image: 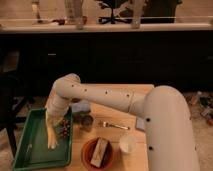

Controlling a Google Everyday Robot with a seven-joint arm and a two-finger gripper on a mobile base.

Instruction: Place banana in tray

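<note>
**Yellow banana hangs over the green tray**

Green plastic fills the lower left of your camera view: the tray (pixel 31 155) sits on the wooden table (pixel 131 100), its long sides running away from you. Your white arm (pixel 120 102) sweeps in from the lower right, crosses the middle of the frame and bends down at the elbow above the tray's right side. The gripper (pixel 52 116) sits at the end of that bend, low over the tray; whether it is spread or pinched you cannot tell from here. The banana (pixel 51 131) hangs nearly upright directly below the gripper, pale against the green, its lower tip down at the tray floor near the right wall. Whether that tip actually touches the floor is unclear.

Just right of the banana you see a small dark reddish cluster (pixel 65 128) by the tray's right rim. Further right on the table stand a metal cup (pixel 87 122), a fork (pixel 116 125) and a white cup (pixel 127 144). At the bottom centre the orange plate (pixel 90 154) carries a tan block (pixel 99 151).
</note>
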